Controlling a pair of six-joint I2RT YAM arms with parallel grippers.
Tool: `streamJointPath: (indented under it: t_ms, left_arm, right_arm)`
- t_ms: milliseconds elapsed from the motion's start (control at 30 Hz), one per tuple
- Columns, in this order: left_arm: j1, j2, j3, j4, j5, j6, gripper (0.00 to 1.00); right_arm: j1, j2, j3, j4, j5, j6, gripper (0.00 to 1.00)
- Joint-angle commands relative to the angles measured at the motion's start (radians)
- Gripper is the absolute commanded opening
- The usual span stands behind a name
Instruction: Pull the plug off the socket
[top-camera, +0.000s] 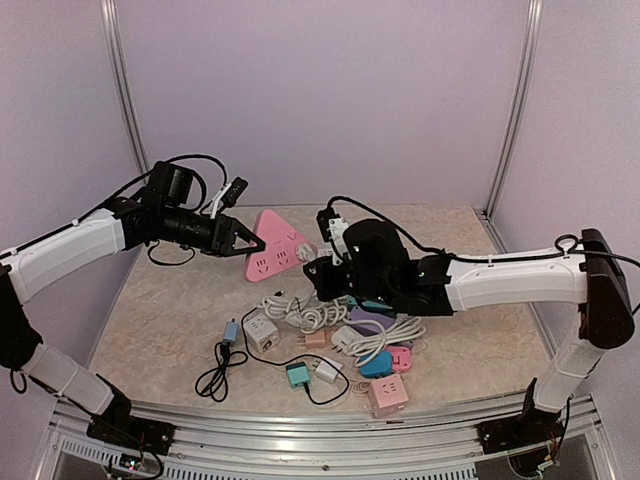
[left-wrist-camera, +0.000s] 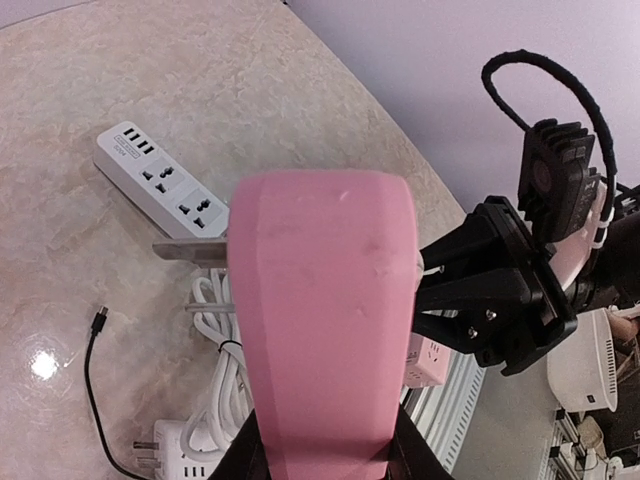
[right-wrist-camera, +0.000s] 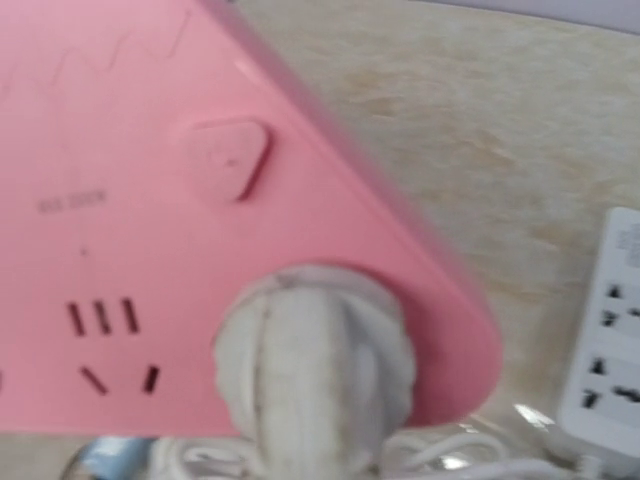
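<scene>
The socket is a pink triangular block, lifted off the table by my left gripper, which is shut on one edge of it. In the left wrist view the pink socket fills the middle, and my left gripper clamps it between dark fingers. A white round plug sits pushed into the socket's right corner. My right gripper is right at this plug. In the right wrist view the plug fills the lower middle against the socket, and it hides my right fingers.
A white power strip lies on the table beneath, seen at the right edge as the strip. Coiled white cables, a white cube socket, a teal adapter, blue and pink cubes and a black cable crowd the front.
</scene>
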Motion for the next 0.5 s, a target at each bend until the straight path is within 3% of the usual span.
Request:
streamJointPath:
  t_ms: [0,267,467]
  left_arm:
    - [0.006,-0.028,0.015,0.09,-0.032,0.009,0.0]
    - [-0.011,-0.034,0.015,0.09,-0.022,0.027,0.0]
    - [-0.014,-0.034,0.015,0.088,-0.029,0.027,0.0]
  right_arm:
    - [-0.073,-0.091,-0.123,0.163,-0.171,0.101,0.0]
    - [-0.138,-0.122,-0.229,0.314,-0.304,0.183,0.0]
    - [-0.141,-0.124,-0.237,0.324,-0.324,0.172,0.0]
